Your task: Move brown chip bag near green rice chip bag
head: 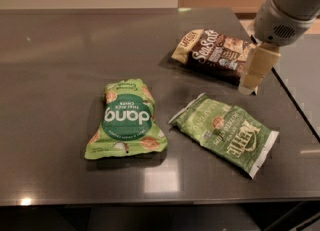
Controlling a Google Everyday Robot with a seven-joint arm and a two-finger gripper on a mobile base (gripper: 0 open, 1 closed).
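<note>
the dark grey glossy tabletop (60, 75) fills nearly the whole view. lying flat on it, left of the middle, is the bright lime-green rice chip bag (126, 120), with chip pictures and a dark green circle reading "dang" in white. the lettering is upside down in the view. i place everything else from this green rice chip bag.

my white and grey arm (287, 10) comes in far up and to the right of it, from the upper right corner, sloping down toward the table.

just to the right of the green rice chip bag, near it but apart, lies the duller olive-green kettle bag (225, 132) with white edges. it is flat and turned at a slant, its lower end pointing away to the right.

the dark brown chip bag (215, 52), with cream-yellow ends and white "sea salt" lettering, lies flat up and to the right of the green rice chip bag. the two are well apart, and the brown chip bag lies beyond the kettle bag's upper end.

my cream-coloured gripper (248, 86) hangs from the arm further right, its tip at the brown chip bag's right end. whether it touches the bag i cannot tell. i also cannot tell how far open it is, or whether it has hold of anything.
</note>
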